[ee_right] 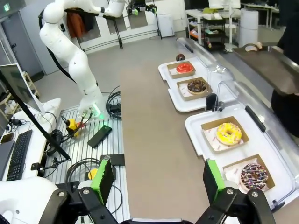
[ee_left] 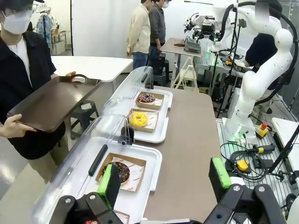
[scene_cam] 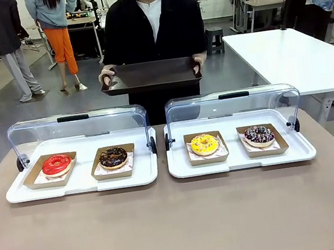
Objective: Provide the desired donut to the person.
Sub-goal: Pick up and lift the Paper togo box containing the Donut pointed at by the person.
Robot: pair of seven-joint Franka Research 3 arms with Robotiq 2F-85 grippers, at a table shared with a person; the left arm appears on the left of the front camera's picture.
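- Reading first: there is faint print on the paper liner (ee_left: 136,176) under the chocolate sprinkled donut (scene_cam: 113,157). It is too small to make out.
- Now the count. There are four donuts, and the yellow donut (scene_cam: 204,144) is our marker.
- The dark drizzled donut (scene_cam: 259,135) sits just right of the yellow donut, on the same white tray (scene_cam: 241,164).
- The chocolate sprinkled donut lies to the yellow donut's left, across the gap, on the second white tray (scene_cam: 82,188). The red donut (scene_cam: 56,164) is farther left again.
- There are four cardboard trays (scene_cam: 34,179), one under each donut, and every donut rests in its own.
- Two clear lids (scene_cam: 74,128) are both swung up behind the row.
- Which donut is the wanted one? Can't tell.
- The person (scene_cam: 147,28) stands across the desk (scene_cam: 181,222), behind the yellow donut. Both of the person's hands (scene_cam: 106,77) grip the one dark serving tray (scene_cam: 150,74) by its ends, and nothing is on it.
- The left hand (ee_left: 164,179) is spread wide, with nothing between its green pads (ee_left: 110,184). It hangs above the desk, touching nothing, and the chocolate sprinkled donut lies between it and the yellow donut.
- The right hand (ee_right: 156,179) is also spread wide and carries nothing. It hovers off the desk's end. The dark drizzled donut is the nearest to it, with the yellow donut next along.
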